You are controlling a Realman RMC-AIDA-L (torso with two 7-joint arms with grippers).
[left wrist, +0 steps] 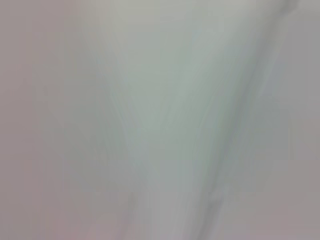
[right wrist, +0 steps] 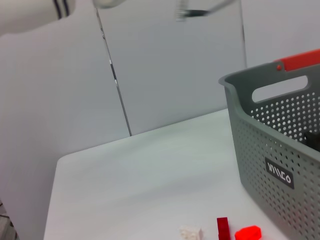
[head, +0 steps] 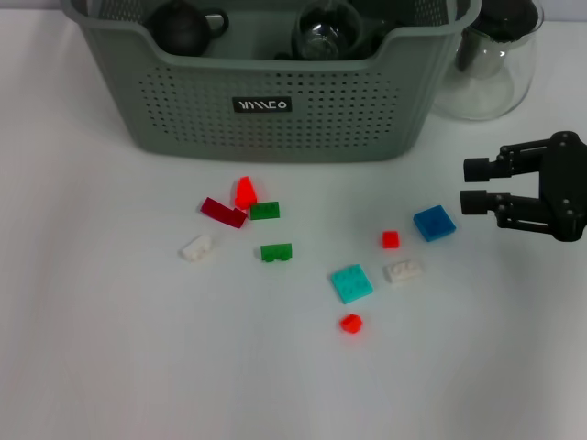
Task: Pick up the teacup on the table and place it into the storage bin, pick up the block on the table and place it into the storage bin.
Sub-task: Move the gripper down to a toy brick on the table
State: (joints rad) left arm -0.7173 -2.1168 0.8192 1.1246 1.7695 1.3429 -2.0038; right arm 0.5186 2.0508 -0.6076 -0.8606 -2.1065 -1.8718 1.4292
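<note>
right gripper [head: 470,186] open, empty, we see it hovering just right of blue block [head: 434,223] | left gripper: we can't see it, wrist view is a blur | storage bin [head: 275,128] at table [head: 110,348] back, dark teacup [head: 181,27] and glassware inside | blocks scattered in front of bin: red, green, white, teal
</note>
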